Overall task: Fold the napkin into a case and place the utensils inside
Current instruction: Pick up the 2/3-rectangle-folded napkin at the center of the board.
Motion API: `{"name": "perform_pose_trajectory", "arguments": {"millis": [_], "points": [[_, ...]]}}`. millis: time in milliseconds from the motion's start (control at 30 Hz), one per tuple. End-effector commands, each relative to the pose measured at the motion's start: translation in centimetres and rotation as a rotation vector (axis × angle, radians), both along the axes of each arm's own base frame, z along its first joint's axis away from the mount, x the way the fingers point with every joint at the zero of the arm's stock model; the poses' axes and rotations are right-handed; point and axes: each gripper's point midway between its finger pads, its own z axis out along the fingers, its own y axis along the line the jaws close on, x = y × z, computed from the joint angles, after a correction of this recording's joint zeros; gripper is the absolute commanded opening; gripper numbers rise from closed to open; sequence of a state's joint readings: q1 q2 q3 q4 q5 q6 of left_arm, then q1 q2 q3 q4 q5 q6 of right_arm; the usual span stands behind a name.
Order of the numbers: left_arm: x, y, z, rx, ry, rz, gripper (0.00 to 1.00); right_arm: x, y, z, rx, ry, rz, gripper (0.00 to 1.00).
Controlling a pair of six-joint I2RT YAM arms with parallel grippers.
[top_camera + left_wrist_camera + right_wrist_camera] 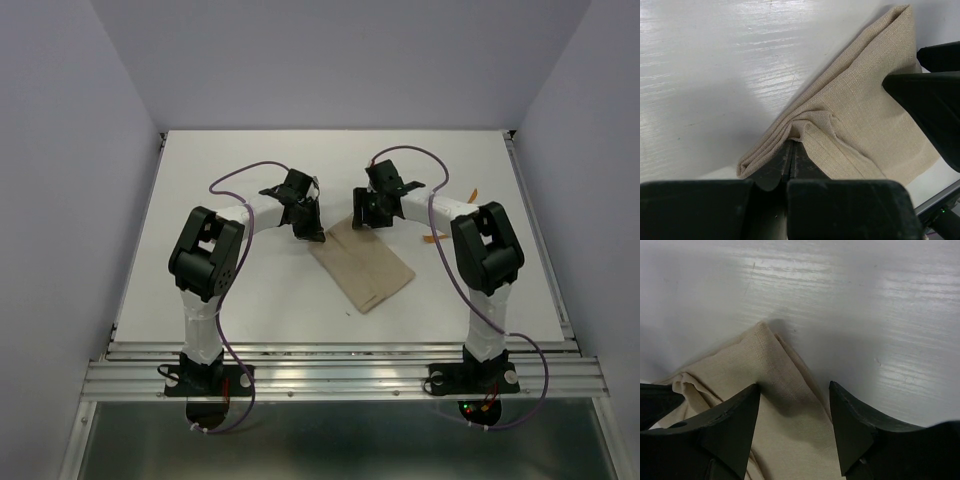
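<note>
The folded napkin (pixel 362 268) lies in the middle of the table (pixel 230 290). The left gripper (pixel 791 146) is pinched tight on its layered left edge, likely to hold the folds together. The right gripper (pixel 795 390) stands wide astride the far corner, apparently ready to grip, while the utensils (pixel 432 238) lie to the right, apart from the cloth.

Napkin (pixel 362 268): plain tan-beige, fine weave, no print. Table (pixel 250 290): white w/ glossy streaks. L gripper (pixel 791 149) & R gripper (pixel 795 390): black. Arm links (pixel 205 330): white w/ black joints. Cables (pixel 240 175): purple. Utensils (pixel 433 237): orange. Walls (pixel 60 150): pale lavender-grey.
</note>
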State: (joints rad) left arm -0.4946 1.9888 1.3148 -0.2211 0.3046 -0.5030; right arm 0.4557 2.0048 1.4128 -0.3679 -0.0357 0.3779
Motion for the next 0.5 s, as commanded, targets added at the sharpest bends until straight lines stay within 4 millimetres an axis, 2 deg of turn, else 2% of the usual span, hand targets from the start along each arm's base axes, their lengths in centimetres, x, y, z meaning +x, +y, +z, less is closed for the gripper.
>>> {"name": "perform_pose_trajectory", "arguments": {"millis": [0, 133, 200, 300, 467], "points": [[-2.5, 2.1, -3.1, 0.105, 0.100, -0.015, 0.00, -1.0, 1.1, -0.1, 0.049, 0.039, 0.130, 0.63], [-2.5, 2.0, -3.0, 0.100, 0.101, -0.015, 0.00, -1.5, 1.4, -1.3, 0.056, 0.070, 0.160, 0.62], [-2.5, 2.1, -3.0, 0.101, 0.101, -0.015, 0.00, -1.7, 1.7, -1.5, 0.065, 0.077, 0.186, 0.57], [-2.4, 2.1, -2.9, 0.104, 0.099, -0.013, 0.00, -2.1, 2.1, -1.4, 0.091, 0.087, 0.216, 0.50], [-2.5, 2.1, -3.0, 0.107, 0.101, -0.013, 0.00, -2.6, 2.4, -0.8, 0.110, 0.081, 0.245, 0.44]]}}
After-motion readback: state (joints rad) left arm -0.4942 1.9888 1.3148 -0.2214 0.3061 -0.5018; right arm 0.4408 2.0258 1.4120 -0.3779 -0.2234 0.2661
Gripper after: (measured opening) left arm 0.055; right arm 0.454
